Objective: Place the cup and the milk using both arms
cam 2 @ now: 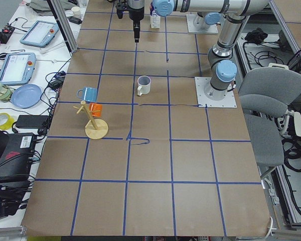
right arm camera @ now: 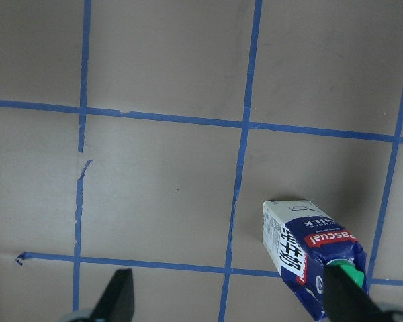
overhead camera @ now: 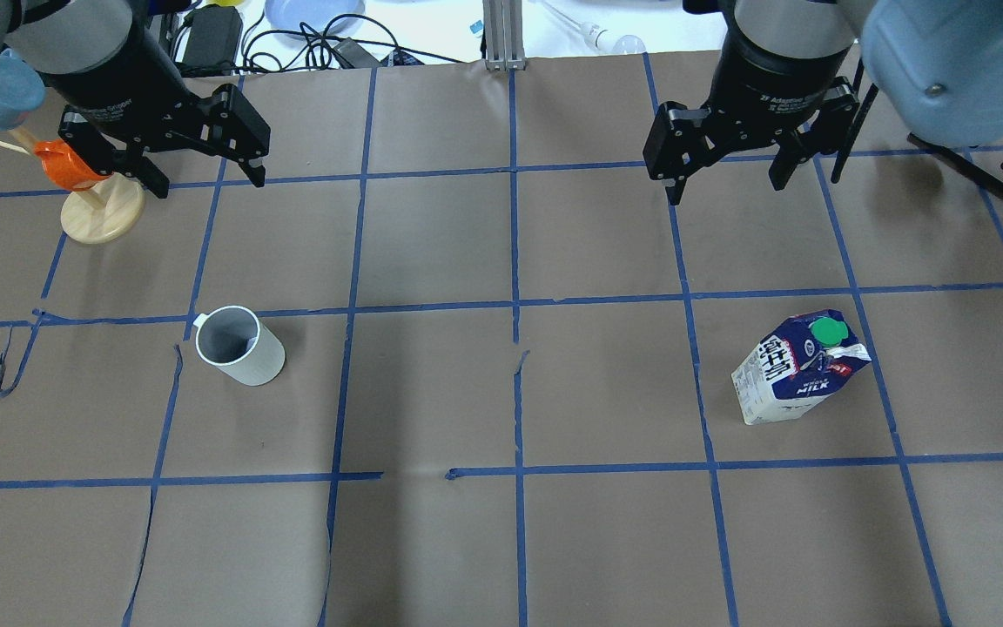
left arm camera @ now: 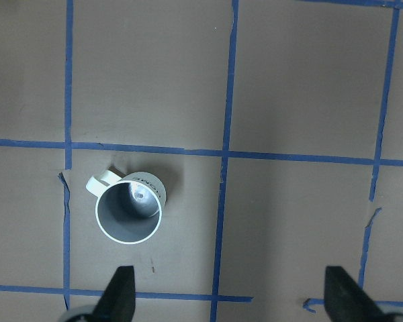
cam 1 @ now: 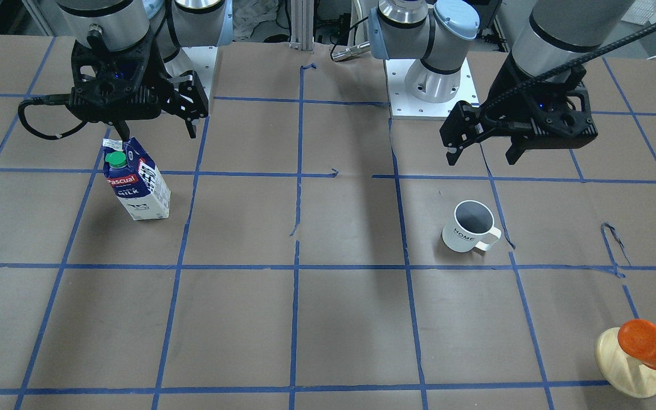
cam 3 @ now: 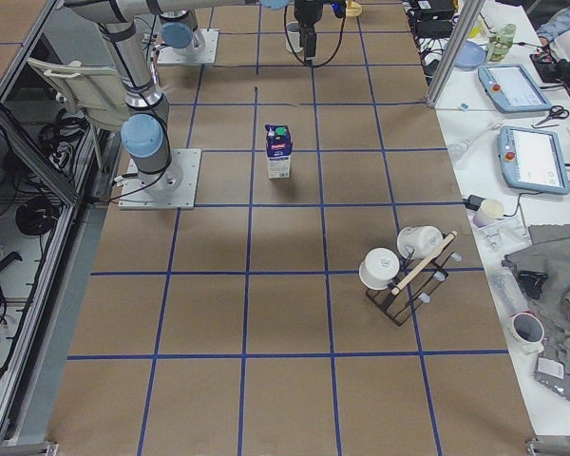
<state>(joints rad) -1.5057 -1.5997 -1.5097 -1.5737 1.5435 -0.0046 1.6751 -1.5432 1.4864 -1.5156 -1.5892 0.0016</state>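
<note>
The white cup (cam 1: 469, 226) stands upright on the brown table, its handle toward the robot's left; it also shows in the overhead view (overhead camera: 238, 347). My left gripper (overhead camera: 207, 183) is open and empty, held high above the table beyond the cup; in the left wrist view the cup (left arm camera: 129, 210) lies just ahead of its left finger (left arm camera: 121, 295). The milk carton (cam 1: 137, 183) stands upright on the other side (overhead camera: 797, 366). My right gripper (overhead camera: 726, 192) is open and empty, high above the table; the carton (right arm camera: 316, 258) sits at its right finger (right arm camera: 346, 295).
A wooden mug tree (overhead camera: 101, 218) with an orange mug (cam 1: 650, 341) stands at the far left corner. A dark rack with white cups (cam 3: 408, 271) stands past the milk at the right end. Arm base plates (cam 1: 430, 85) sit at the robot's edge.
</note>
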